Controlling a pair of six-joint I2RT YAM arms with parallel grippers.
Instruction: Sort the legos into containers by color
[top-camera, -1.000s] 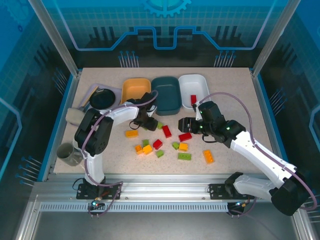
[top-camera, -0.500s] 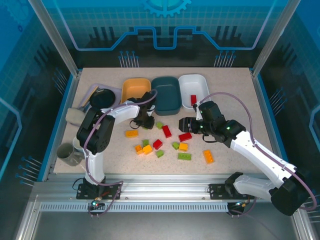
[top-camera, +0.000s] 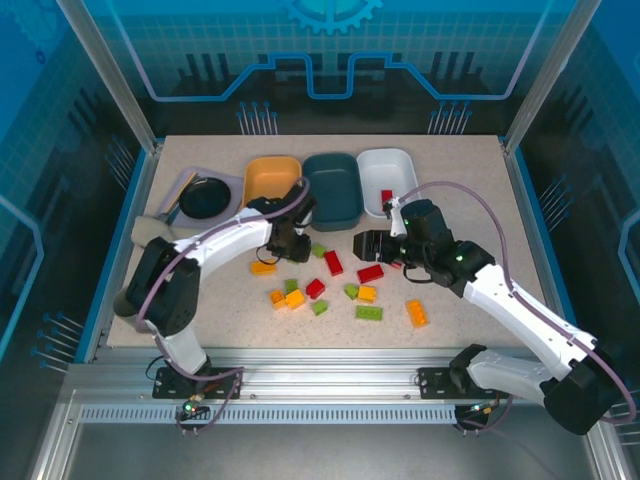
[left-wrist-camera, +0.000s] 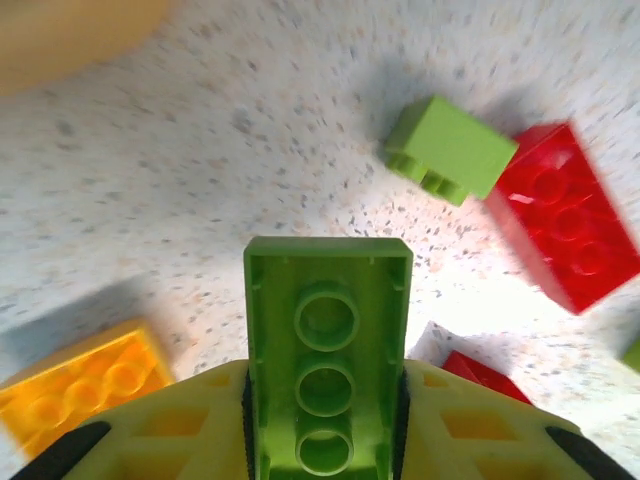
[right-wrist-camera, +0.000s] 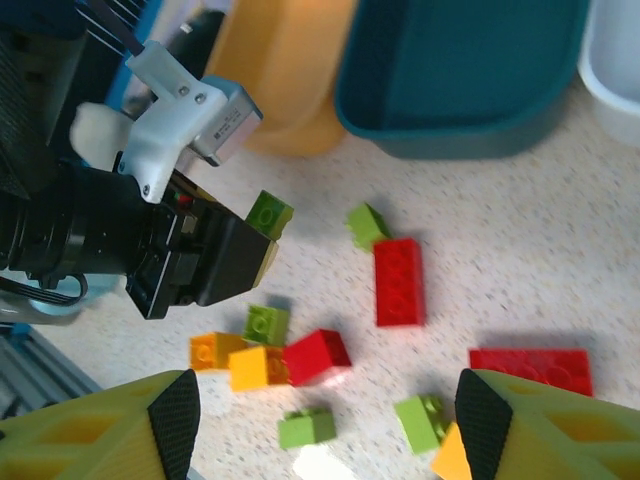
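The left fingers were clamped on a green lego, its hollow underside facing the wrist camera. It hung just above the desk, toward the middle and on the near side of the orange tub. Below it lay a smaller green brick, a red brick just beside that one, and a yellow brick off to the other side.

The right fingers were spread wide with nothing between them, above the loose bricks near the desk's middle. A long red brick lay by one fingertip.

Other red, green and orange-yellow legos were scattered from the middle toward the near edge, among them an orange brick and a green brick. Along the far edge the orange tub, the teal tub and the white tub stood side by side. One red lego lay in the white tub.
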